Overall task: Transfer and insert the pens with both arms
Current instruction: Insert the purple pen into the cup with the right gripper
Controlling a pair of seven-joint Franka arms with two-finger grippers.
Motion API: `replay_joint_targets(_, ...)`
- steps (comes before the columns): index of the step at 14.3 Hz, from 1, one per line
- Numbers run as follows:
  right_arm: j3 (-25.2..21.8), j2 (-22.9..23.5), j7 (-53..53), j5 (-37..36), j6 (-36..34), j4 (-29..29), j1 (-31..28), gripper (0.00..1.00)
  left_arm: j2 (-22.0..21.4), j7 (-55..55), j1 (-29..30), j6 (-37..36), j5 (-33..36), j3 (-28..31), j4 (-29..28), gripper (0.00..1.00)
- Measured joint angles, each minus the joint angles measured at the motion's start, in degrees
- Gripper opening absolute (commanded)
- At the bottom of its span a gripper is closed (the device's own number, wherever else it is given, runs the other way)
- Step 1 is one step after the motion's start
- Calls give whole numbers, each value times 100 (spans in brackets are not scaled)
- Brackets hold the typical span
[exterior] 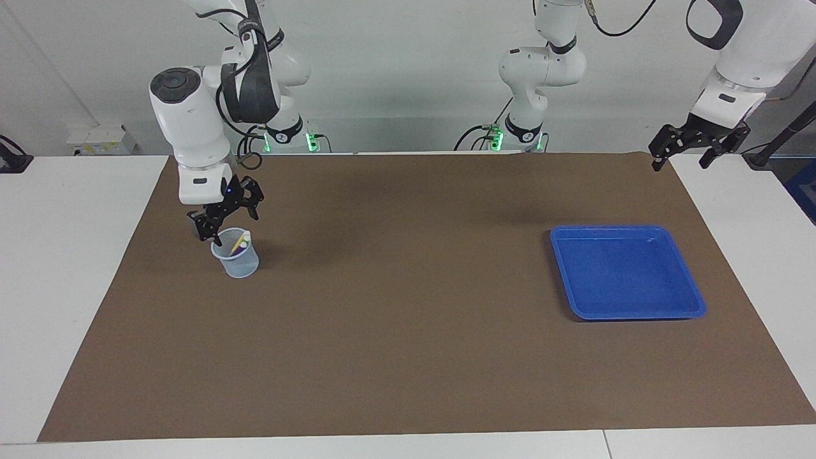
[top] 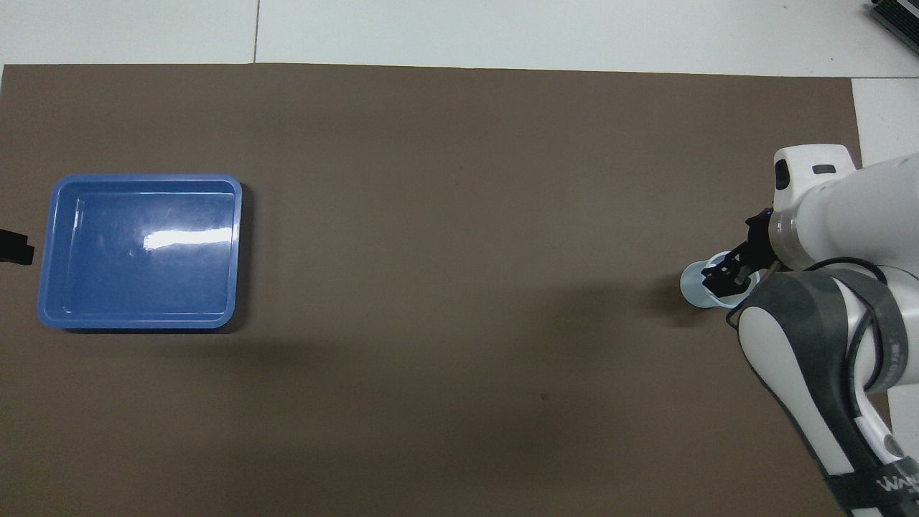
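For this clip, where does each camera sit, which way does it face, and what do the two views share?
Facing view: high across the table, looking at the robots; shows both arms, the right gripper open just above the clear plastic cup of pens, the left gripper open at the brown mat's corner.
Overhead view: above the robots' end, looking steeply down; shows the right arm and the left gripper's tip.
Shared: the cup, the mat, the shallow blue plastic tray.

Pens (exterior: 240, 243) in cup (exterior: 237, 262) twd right arm's end; tray (exterior: 628, 273) twd left arm's end, well apart, both on mat (exterior: 408, 319).
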Motion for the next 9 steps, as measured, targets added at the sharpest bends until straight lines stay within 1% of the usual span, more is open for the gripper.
replay_joint_targets(3,245,-64,1105,109,-892,376,28,100,193,-2,28,4,-6,-262,28,100)
replay_joint_targets(5,288,-67,1558,253,-1338,600,42,100,257,-65,60,31,-41,-509,30,100)
replay_joint_targets(7,271,-67,1780,369,-1613,779,33,100,278,-157,66,110,-131,-603,31,100)
replay_joint_targets(9,254,-58,2090,427,-1617,865,27,100,287,-540,98,261,-215,-761,31,100)
